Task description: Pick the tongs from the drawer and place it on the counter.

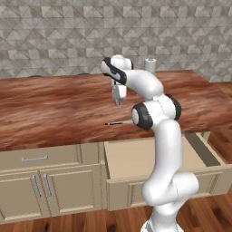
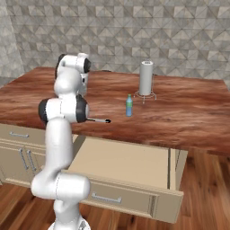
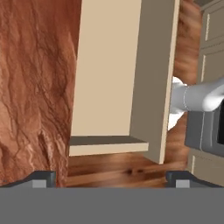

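A wall of grey faceted tiles is seen behind a long worktop [image 1: 54,104] of glossy reddish-brown wood grain, carried on tan cabinets. Below its near edge, the wide shallow drawer [image 1: 136,158] is pulled fully out, and its pale floor is bare. The tongs [image 1: 118,123] are laid flat on the worktop close to the near edge, above the open drawer, as a thin dark stick; in the right base view they [image 2: 99,120] are partly covered by the arm's elbow. The gripper [image 1: 118,100] is held above the open drawer, nearer the robot's base than the tongs and apart from them, pointing down. Its fingertips [image 3: 41,179] are spread wide in the hand view, with nothing between them. A small blue-green bottle [image 2: 129,106] is stood upright farther back on the worktop, and a tall grey cylinder [image 2: 146,77] on a wire stand is set behind it, to the right.
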